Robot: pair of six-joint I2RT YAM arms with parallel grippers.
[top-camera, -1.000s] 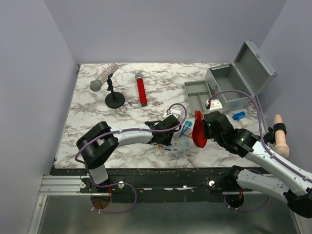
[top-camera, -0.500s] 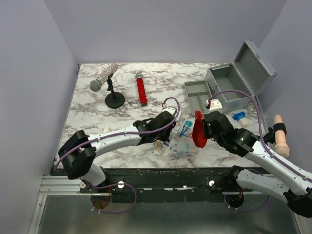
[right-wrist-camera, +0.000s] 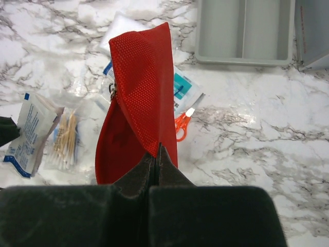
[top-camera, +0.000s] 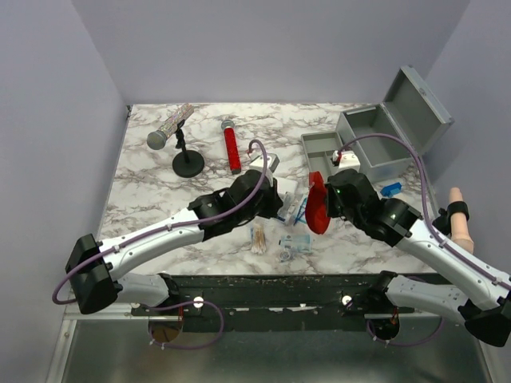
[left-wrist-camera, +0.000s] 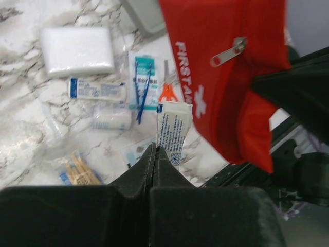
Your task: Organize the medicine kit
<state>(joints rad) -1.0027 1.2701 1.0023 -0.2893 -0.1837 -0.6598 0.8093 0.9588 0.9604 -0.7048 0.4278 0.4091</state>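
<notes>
Left claw (left-wrist-camera: pixel 155 150) clamped on white packet (left-wrist-camera: pixel 174 128) above marble surface (top-camera: pixel 152 187). Right claw (right-wrist-camera: pixel 157 150) clamped on red pouch (right-wrist-camera: pixel 141 77) — pouch hanging. Medicine kit (top-camera: pixel 415 104) open — tray (top-camera: pixel 323 148) beside it.

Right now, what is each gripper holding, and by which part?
Left gripper: white sachet, by its near end. Right gripper: red pouch, by its fabric edge.
</notes>
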